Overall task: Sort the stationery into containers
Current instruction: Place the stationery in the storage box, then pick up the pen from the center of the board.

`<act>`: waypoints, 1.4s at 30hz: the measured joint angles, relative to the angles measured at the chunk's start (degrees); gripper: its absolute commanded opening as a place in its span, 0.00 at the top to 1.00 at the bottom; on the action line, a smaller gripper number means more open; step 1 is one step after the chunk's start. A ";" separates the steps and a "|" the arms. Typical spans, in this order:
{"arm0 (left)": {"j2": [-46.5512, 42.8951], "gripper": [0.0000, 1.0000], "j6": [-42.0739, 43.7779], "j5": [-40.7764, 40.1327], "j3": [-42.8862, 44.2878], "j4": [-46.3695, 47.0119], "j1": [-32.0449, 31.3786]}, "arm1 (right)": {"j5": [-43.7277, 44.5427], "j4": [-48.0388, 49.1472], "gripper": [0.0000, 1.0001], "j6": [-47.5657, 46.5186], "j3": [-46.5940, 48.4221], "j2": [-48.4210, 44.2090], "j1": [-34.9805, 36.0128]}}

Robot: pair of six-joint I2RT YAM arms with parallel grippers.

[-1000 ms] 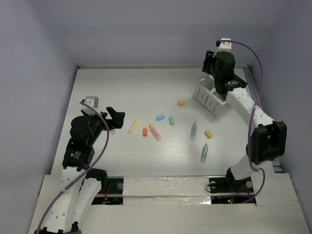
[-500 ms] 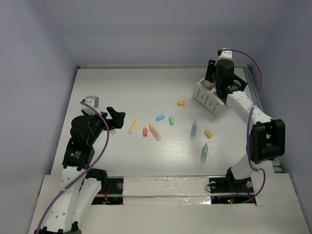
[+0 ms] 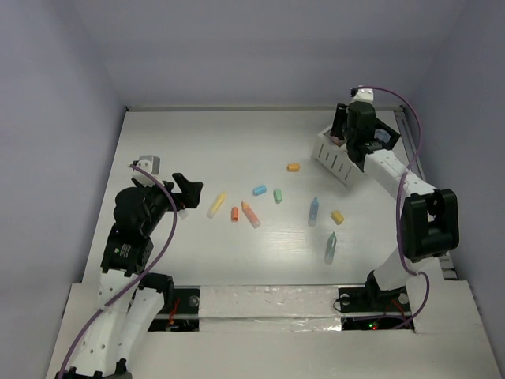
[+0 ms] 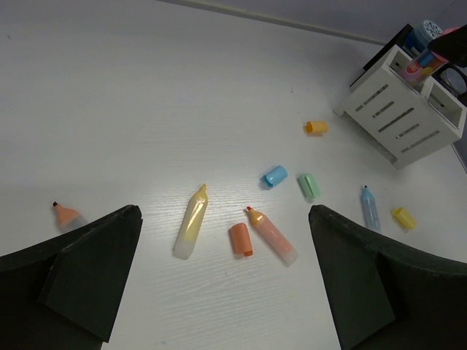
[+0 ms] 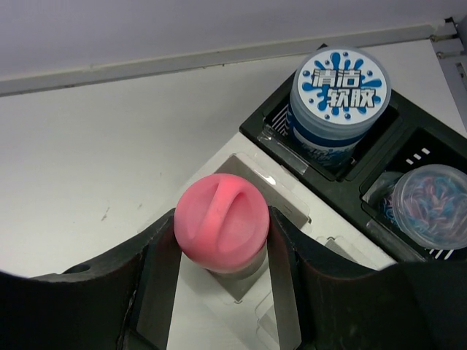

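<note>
My right gripper [image 5: 222, 237] is shut on a pink-capped bottle [image 5: 222, 219], whose body stands in a square compartment of the white slatted box [image 5: 292, 211]. In the top view that gripper [image 3: 355, 136] is at the box [image 3: 335, 162], far right. The joined black tray [image 5: 379, 157] holds a blue-patterned round pot [image 5: 341, 84] and a clear pot of coloured bands [image 5: 430, 204]. My left gripper [image 4: 226, 284] is open above the table, near a yellow stick [image 4: 190, 222], an orange cap [image 4: 240, 239] and an orange stick [image 4: 271, 235].
Loose on the table are a blue cap [image 3: 259, 190], a green cap [image 3: 278, 195], a yellow cap [image 3: 293, 167], a pale-blue stick [image 3: 313, 211], another yellow cap [image 3: 338, 216] and a pale stick [image 3: 330, 248]. A small orange piece [image 4: 66, 214] lies by my left finger.
My right gripper has come down to the white box with the pink-capped bottle in its grip. The left arm has not moved.
</note>
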 measured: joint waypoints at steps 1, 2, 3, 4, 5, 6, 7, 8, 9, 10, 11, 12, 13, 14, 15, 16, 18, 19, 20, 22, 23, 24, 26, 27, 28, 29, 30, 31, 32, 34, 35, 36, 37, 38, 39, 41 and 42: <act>0.00 0.01 0.00 0.00 0.00 0.00 0.00 | 0.15 0.09 0.58 0.17 -0.35 0.07 0.00; 0.00 0.01 0.00 0.00 0.00 0.00 0.00 | 0.26 0.26 0.53 0.28 -0.72 0.09 0.00; 0.00 0.01 0.00 0.00 0.00 0.00 0.00 | 0.37 0.44 0.43 0.48 -1.05 0.09 0.00; 0.00 0.01 0.00 0.00 0.00 0.00 0.00 | 0.48 0.61 0.40 0.83 -1.38 0.09 0.00; 0.00 0.01 -0.02 0.00 0.00 0.00 0.00 | 0.50 0.83 0.36 1.09 -1.70 0.09 0.00; 0.00 0.01 0.00 0.00 0.00 0.00 0.00 | 0.52 0.85 0.30 1.31 -1.86 0.09 0.00; 0.00 0.01 0.00 0.00 0.00 0.00 0.00 | 0.50 0.90 0.27 1.46 -1.88 0.09 0.00; 0.00 0.01 0.00 0.00 0.02 0.00 0.00 | 0.48 0.92 0.26 1.53 -1.88 0.09 0.00; 0.00 0.01 0.00 0.00 0.00 0.00 0.00 | 0.44 1.05 0.20 1.53 -1.88 0.09 0.00; 0.00 0.01 0.00 0.00 0.00 0.00 0.00 | 0.24 1.11 0.17 1.75 -1.88 0.07 0.00; 0.00 0.01 0.00 -0.02 0.00 0.00 0.00 | 0.02 1.05 0.15 1.70 -1.88 0.07 0.00; 0.00 0.01 0.00 0.00 0.00 0.00 0.00 | -0.39 0.94 0.07 1.92 -1.88 0.00 0.00; 0.00 0.01 0.00 0.00 0.00 0.02 0.00 | -0.85 0.81 0.05 2.36 -1.88 -0.24 0.00; 0.00 0.01 0.00 0.00 0.00 0.00 0.00 | -1.27 0.68 0.00 2.51 -1.88 -0.55 0.00; 0.00 0.01 0.00 0.00 0.00 0.00 0.00 | -2.08 0.46 0.00 2.75 -1.88 -1.07 0.00; 0.00 0.01 -0.02 0.00 0.00 0.00 0.00 | -2.78 0.35 0.00 3.06 -1.92 -1.77 0.00; 0.00 0.01 0.00 0.00 0.02 0.00 0.00 | -4.39 0.39 0.00 3.76 -2.47 -3.87 0.13; 0.02 0.01 0.00 0.00 0.00 0.00 0.00 | -5.18 0.35 0.00 4.09 -2.91 -5.27 0.24; 0.02 0.01 0.00 0.00 0.00 0.00 0.00 | -5.97 0.37 0.00 4.44 -3.39 -6.69 0.50; 0.04 0.01 -0.04 0.00 0.00 0.00 0.00 | -7.82 0.28 0.00 5.20 -4.33 -9.60 1.55; 0.04 0.01 -0.07 0.02 0.00 0.02 0.00 | -8.55 0.37 0.00 5.70 -4.81 -10.84 2.38; 0.04 0.01 -0.13 0.00 0.00 0.02 0.00 | -9.55 0.52 0.00 6.08 -5.51 -12.11 3.39; -0.11 0.01 -0.61 -0.24 0.00 0.02 0.00 | -11.17 0.63 0.01 6.71 -7.21 -14.14 6.16; -0.22 0.01 -1.01 -0.39 0.00 0.02 0.00 | -11.87 0.68 0.03 6.86 -8.22 -14.80 7.76; -0.39 0.01 -1.33 -0.48 0.00 0.07 0.00 | -12.66 0.83 0.21 7.02 -9.44 -15.32 9.57; -0.48 0.01 -1.66 -0.48 0.00 0.17 0.00 | -13.27 0.74 0.35 7.04 -10.67 -15.61 11.02; -0.70 0.01 -2.01 -0.31 0.00 0.44 0.00 | -13.86 0.52 0.44 7.50 -11.87 -15.67 12.63; -0.79 0.01 -2.29 -0.04 -0.02 0.83 0.00 | -14.51 0.31 0.87 7.72 -13.22 -15.65 14.27; -0.83 0.01 -2.71 0.57 -0.02 1.62 0.00 | -15.85 -0.94 0.89 8.17 -15.45 -15.61 16.65; -0.63 0.01 -3.52 2.73 -0.37 2.93 0.00 | -17.14 -1.77 0.88 8.92 -17.29 -15.61 18.75; -0.44 0.01 -3.93 3.78 -0.59 3.43 0.00 | -17.49 -2.36 0.84 9.14 -17.84 -15.50 20.00; -0.04 0.01 -4.44 4.63 -0.68 3.80 0.00 | -17.84 -2.82 0.80 9.20 -18.21 -15.30 21.11; 0.46 0.01 -4.81 5.35 -0.72 4.09 0.00 | -18.14 -2.99 0.76 9.22 -18.43 -14.91 22.80; 1.05 0.01 -5.11 6.03 -0.76 4.48 -0.02 | -18.47 -3.06 0.70 9.25 -18.51 -14.45 24.37; 1.57 0.01 -5.42 6.58 -0.76 4.68 0.00 | -18.82 -3.08 0.69 9.44 -18.51 -13.68 26.36; 2.49 0.01 -5.95 7.39 -0.92 5.14 0.00 | -19.06 -3.02 0.67 9.46 -18.49 -11.85 29.38; 2.78 0.01 -6.16 7.58 -1.05 5.25 0.00 | -19.15 -3.04 0.65 9.55 -18.49 -10.86 30.71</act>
